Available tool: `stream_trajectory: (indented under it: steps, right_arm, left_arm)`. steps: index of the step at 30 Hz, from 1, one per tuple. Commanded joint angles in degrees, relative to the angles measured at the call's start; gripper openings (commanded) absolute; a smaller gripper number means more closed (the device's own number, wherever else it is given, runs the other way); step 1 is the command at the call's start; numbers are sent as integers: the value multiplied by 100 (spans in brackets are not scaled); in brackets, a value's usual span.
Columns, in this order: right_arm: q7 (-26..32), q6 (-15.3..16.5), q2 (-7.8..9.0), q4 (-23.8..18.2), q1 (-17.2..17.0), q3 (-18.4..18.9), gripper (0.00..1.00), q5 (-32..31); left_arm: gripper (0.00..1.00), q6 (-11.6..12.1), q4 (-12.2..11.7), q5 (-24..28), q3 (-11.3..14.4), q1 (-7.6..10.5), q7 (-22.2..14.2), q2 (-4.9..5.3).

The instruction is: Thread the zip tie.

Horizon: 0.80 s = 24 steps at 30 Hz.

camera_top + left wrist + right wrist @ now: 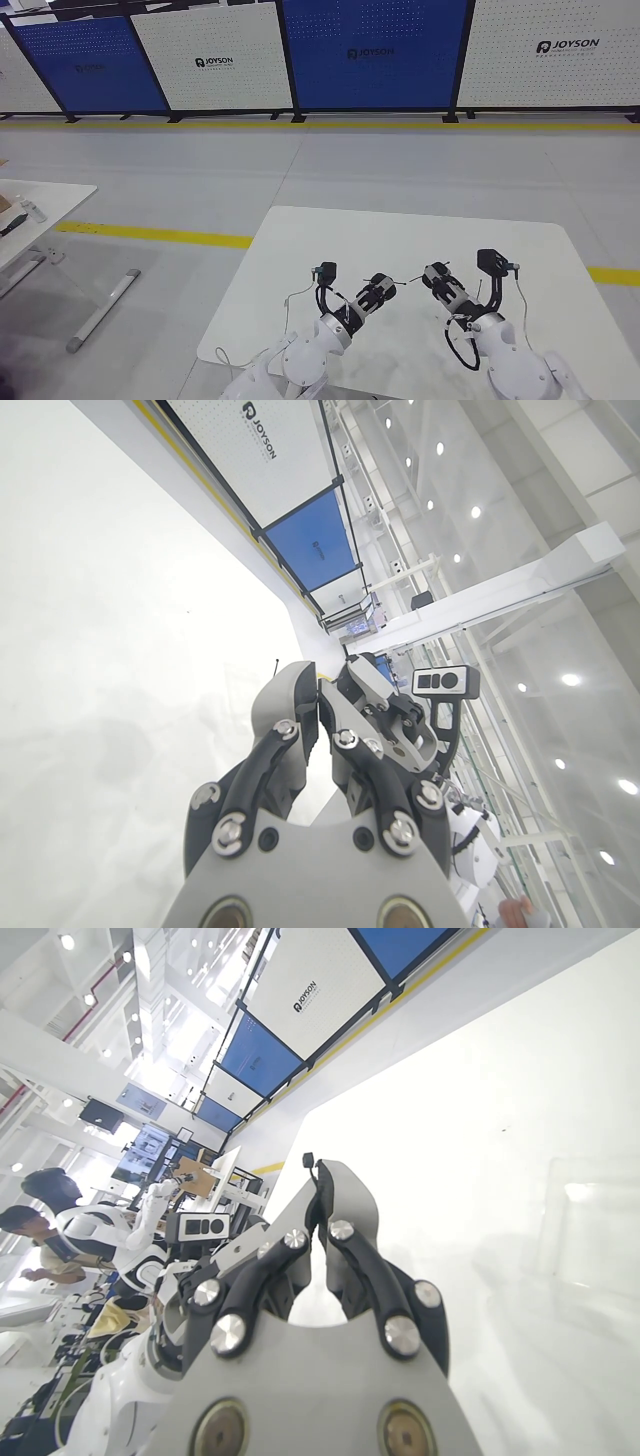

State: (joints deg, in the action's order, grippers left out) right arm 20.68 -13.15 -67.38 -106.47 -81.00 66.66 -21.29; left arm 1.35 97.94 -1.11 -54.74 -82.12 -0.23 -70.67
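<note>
The zip ties are two thin black strips, one in each gripper, with a short gap between them above the white table point(400, 235). My left gripper point(390, 285) is shut on one tie. In the left wrist view a thin black tip point(276, 666) sticks out beside the closed fingers point(300, 690). My right gripper point(425, 277) is shut on the other tie. One tie's small square head point(308, 1161) pokes out past the right gripper's point(320, 1178) fingertips. The grippers face each other, a few centimetres apart, near the table's front middle.
The table's far half is bare white surface point(500, 1103), with its rounded corner point(305, 1118) off to one side. A second white table point(40, 200) stands to the left across the floor. Blue and white pegboard partitions point(370, 50) line the back.
</note>
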Motion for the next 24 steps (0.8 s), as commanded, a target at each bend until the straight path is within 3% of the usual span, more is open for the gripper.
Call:
stream_trajectory:
  steps: [1,24]
  right_arm:
    - [-22,49,-3,13,-21,-8,0,4]
    - [-1,97,-71,88,15,-60,0,-83]
  left_arm:
    - [0,0,0,0,0,0,0,0]
    - [0,0,0,0,0,0,0,0]
